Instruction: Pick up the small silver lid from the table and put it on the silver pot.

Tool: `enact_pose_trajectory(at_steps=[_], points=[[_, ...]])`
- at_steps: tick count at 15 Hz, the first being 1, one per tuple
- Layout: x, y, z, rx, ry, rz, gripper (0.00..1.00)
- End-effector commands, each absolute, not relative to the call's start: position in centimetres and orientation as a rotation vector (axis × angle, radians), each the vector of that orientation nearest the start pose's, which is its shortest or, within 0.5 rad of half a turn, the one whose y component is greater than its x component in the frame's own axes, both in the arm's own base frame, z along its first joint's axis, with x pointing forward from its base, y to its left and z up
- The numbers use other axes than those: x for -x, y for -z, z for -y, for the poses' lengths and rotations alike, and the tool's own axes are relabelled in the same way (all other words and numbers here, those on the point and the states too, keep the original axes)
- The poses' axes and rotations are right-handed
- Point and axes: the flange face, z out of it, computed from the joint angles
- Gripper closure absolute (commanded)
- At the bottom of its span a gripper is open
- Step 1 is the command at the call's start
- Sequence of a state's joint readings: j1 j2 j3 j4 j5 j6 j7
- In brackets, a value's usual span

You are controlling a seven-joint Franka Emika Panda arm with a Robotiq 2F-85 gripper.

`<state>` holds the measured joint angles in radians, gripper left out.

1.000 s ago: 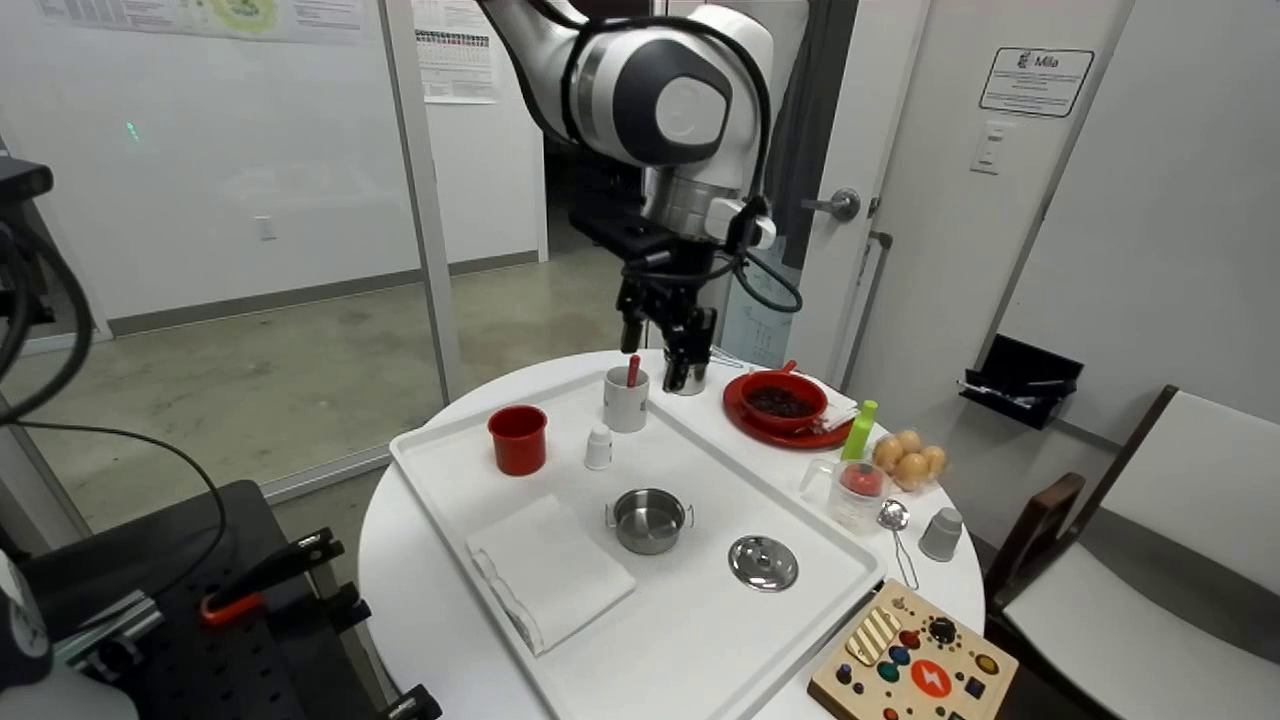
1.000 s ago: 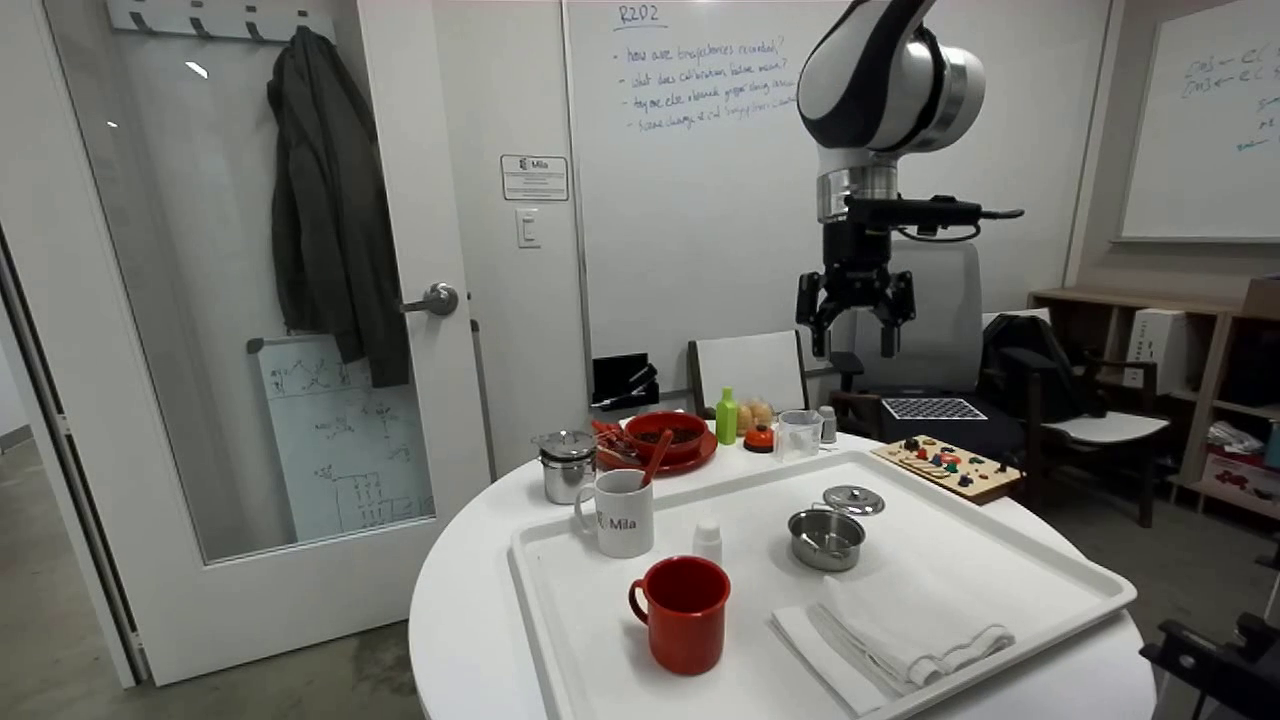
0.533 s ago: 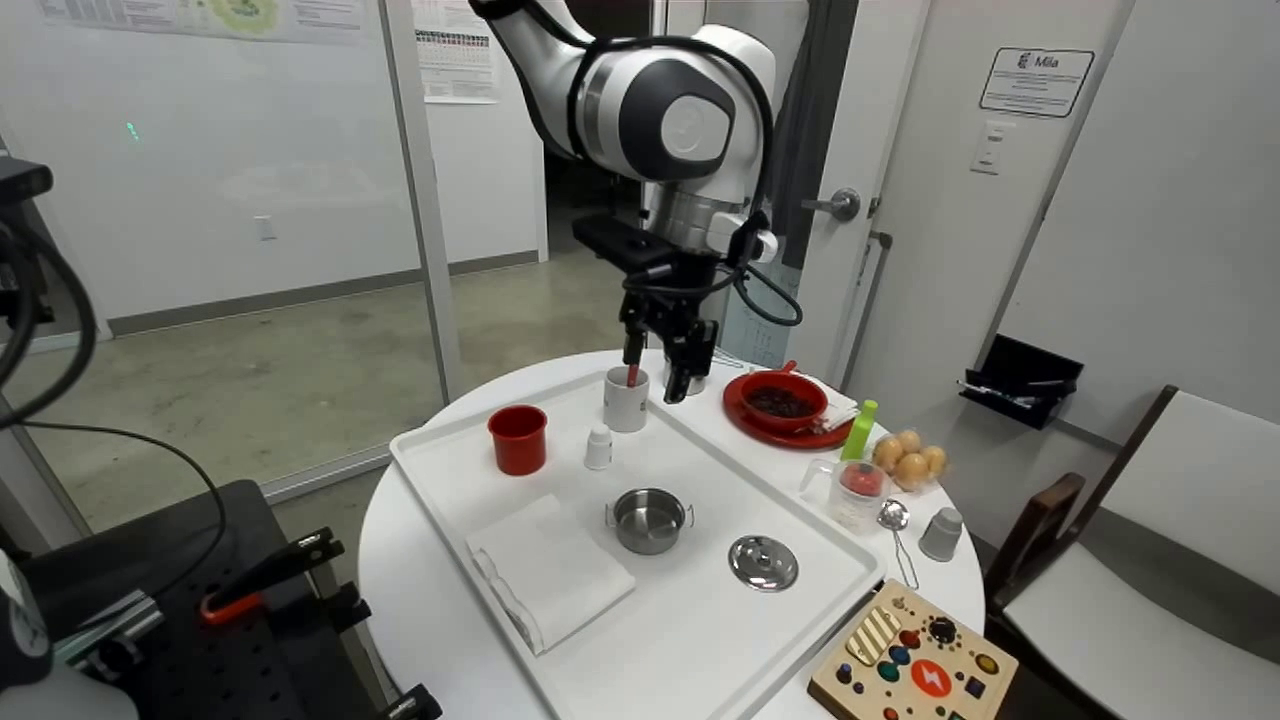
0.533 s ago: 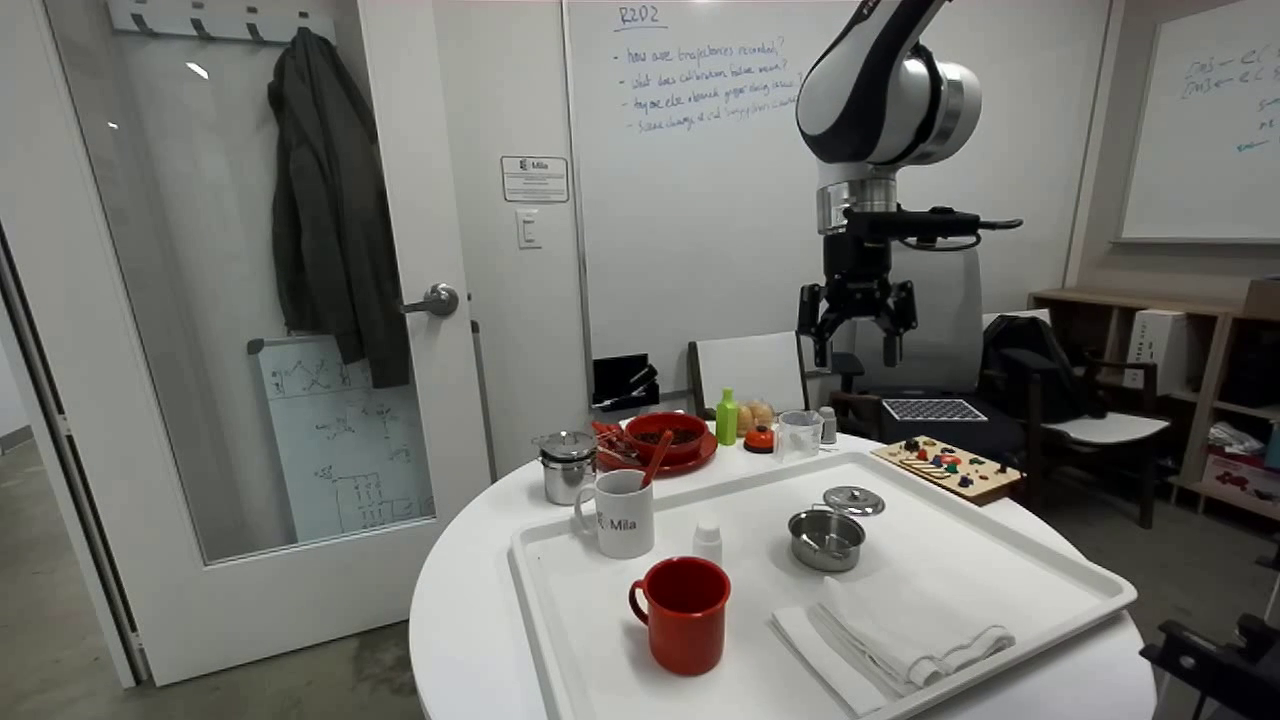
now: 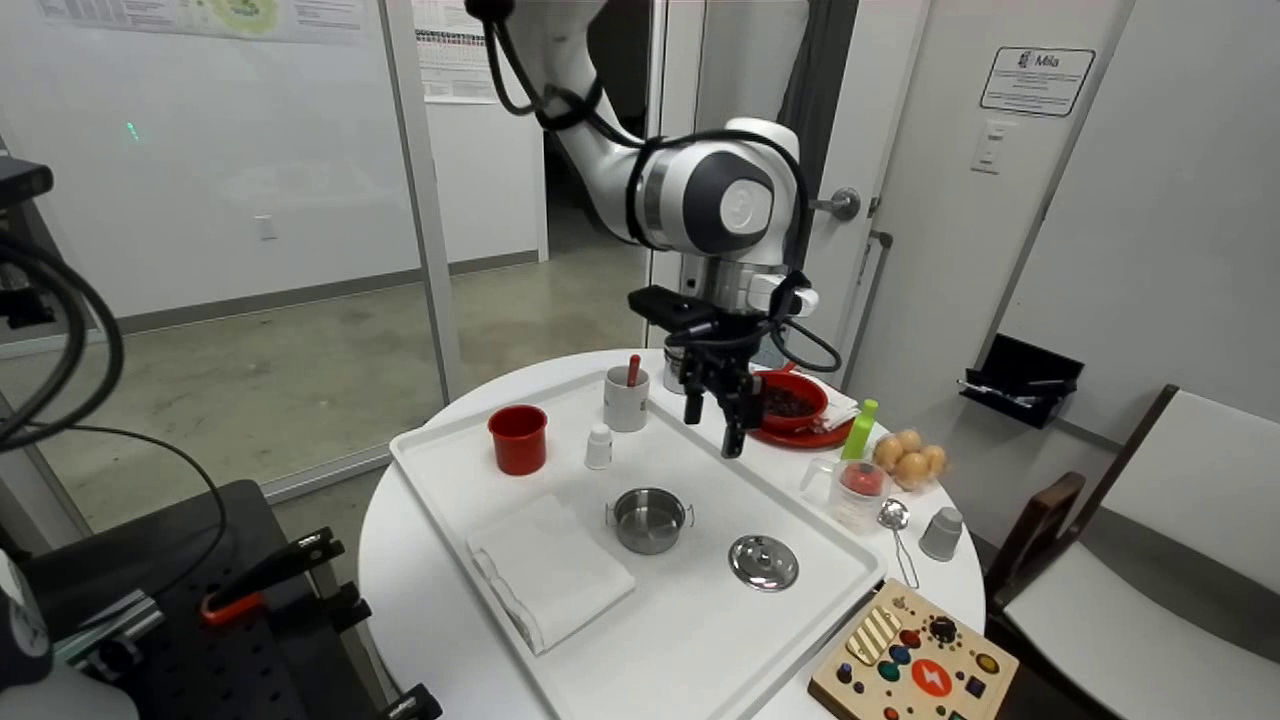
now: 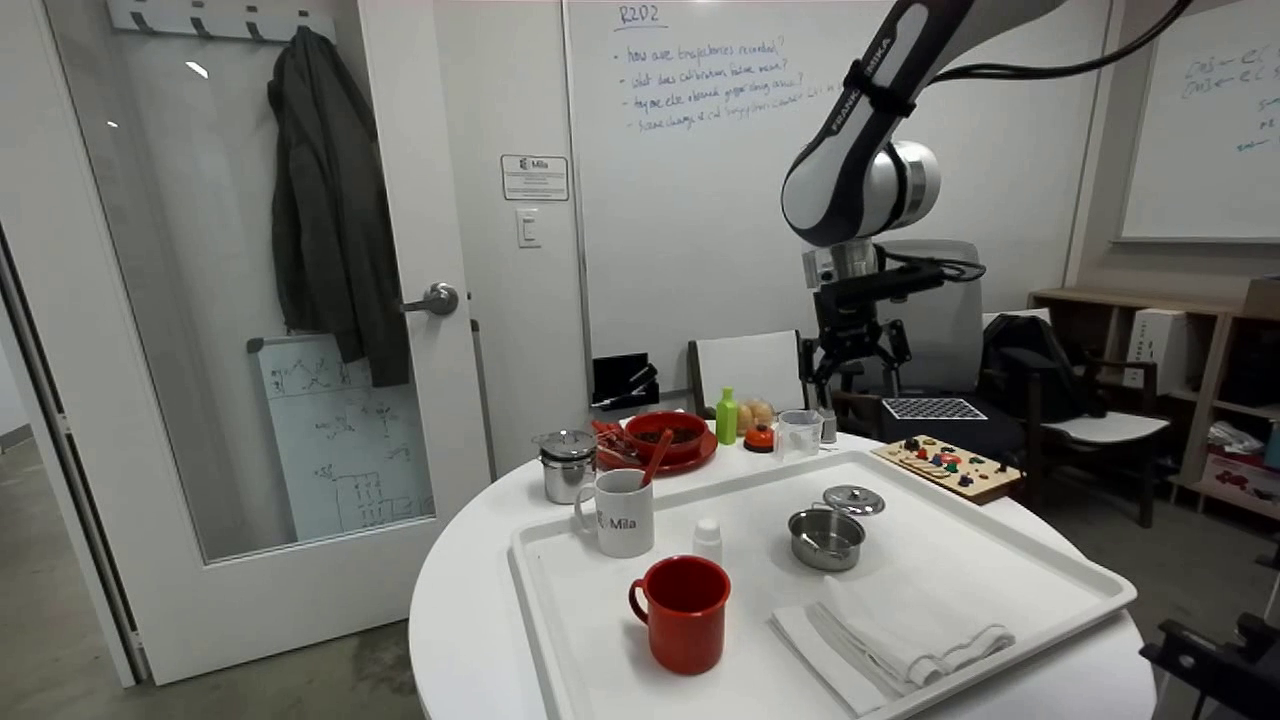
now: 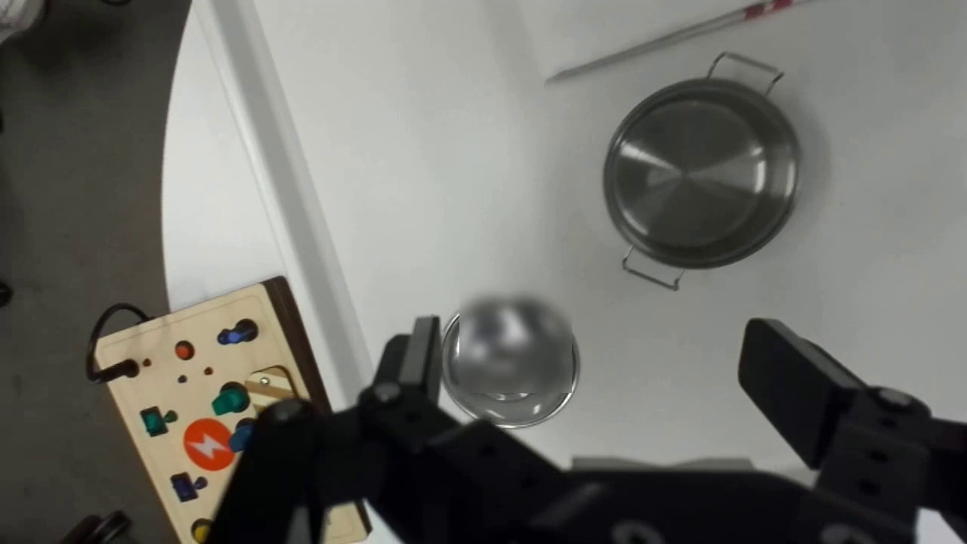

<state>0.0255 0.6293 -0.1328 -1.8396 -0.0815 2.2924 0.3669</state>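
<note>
Spread wide and gripping nothing, the pincer is hanging over the worktop, best centring on the lid, seen off to one side, before descending.

Silver lid partly blurred, button board cut off

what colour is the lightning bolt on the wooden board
The lightning bolt is white on orange-red, clearest in the wrist view.

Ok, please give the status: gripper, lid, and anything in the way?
Gripper open, empty, in the air. Silver lid on tray, apart from uncovered pot. No obstacle seen above lid.
</note>
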Motion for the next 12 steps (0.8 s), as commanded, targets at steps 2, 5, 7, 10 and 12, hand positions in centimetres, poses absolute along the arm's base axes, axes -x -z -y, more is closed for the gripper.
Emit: enact_pose_trajectory(at_steps=[2,5,7,10,12], points=[[-65.8,-13.0,11.5,3.237,-0.31,-0.846,0.0],[-66.3,-10.8,14.5,3.203,-0.37,-0.901,0.0],[-66.4,-9.2,15.7,3.15,-0.417,-0.9,0.0],[-66.8,-7.3,15.4,3.056,-0.453,-0.866,0.0],[-67.2,-6.3,14.6,2.993,-0.446,-0.827,0.0]])
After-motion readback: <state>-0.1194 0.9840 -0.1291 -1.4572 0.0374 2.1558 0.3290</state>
